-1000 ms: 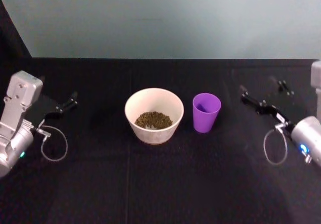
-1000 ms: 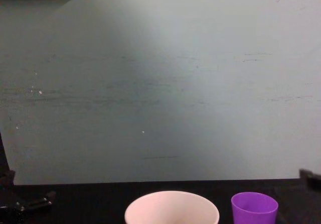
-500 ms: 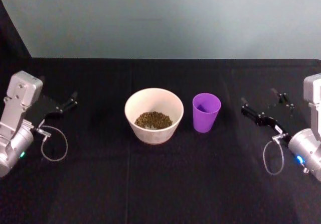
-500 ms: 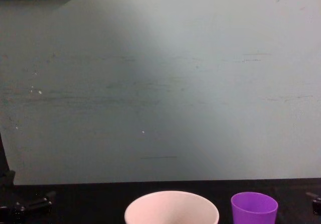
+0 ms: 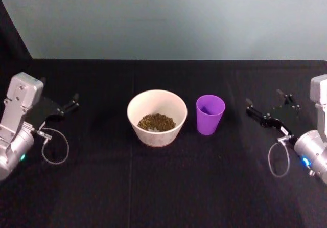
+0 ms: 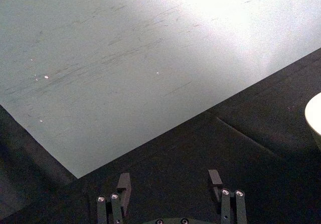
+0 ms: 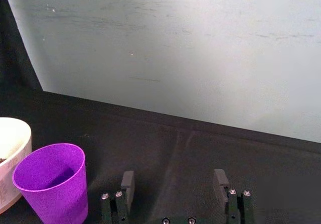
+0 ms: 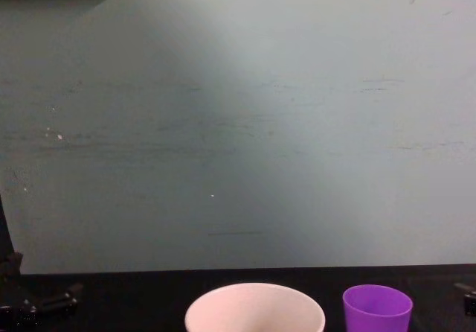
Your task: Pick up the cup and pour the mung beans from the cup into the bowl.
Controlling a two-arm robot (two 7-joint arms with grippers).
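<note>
Beans in the bowl, cup back down, right arm at rest.

Head view: the right gripper, fingers spread and empty, is at rest near the desk's right edge; the cup stands mid-desk just right of the bowl, which holds the mung beans, so pouring looks finished. The left gripper stays parked, spread, near the left edge. Right wrist view: the cup's inside is shadowed. Chest view: both vessels are cut off low.
</note>
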